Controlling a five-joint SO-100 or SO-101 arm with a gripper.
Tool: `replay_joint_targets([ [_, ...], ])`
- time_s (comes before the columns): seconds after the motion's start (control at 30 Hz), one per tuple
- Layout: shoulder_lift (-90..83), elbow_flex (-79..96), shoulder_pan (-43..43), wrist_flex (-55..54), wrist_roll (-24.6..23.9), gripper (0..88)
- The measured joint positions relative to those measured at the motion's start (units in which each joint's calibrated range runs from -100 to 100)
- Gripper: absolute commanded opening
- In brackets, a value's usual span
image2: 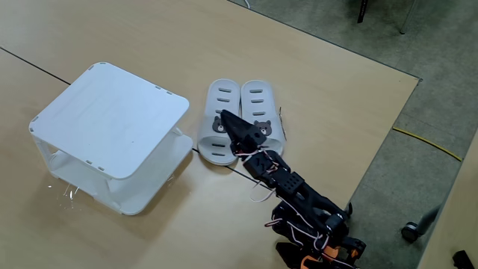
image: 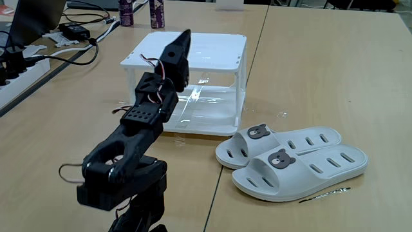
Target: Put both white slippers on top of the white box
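My pincer hangs in the air with its jaws together and nothing in them, its tip just over the near slipper as seen from above. Both slippers lie side by side, touching, on the table beside the box, whose top is bare.
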Motion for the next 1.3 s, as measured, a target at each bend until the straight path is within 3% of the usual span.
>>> replay_joint_targets([
  [0.2,16.25,0.18,0.0,-0.09,0.0,0.7],
  [0.43,30.35,17.43,0.0,-24.29,0.0,0.7],
  [0.8,50.47,18.42,0.0,-31.33,0.0,0.7],
  [1.1,69.36,18.33,0.82,-54.68,0.0,0.8],
  [1.2,73.4,18.24,2.32,-60.17,0.0,8.6],
  [1.3,76.7,18.06,4.04,-62.83,0.0,10.7],
])
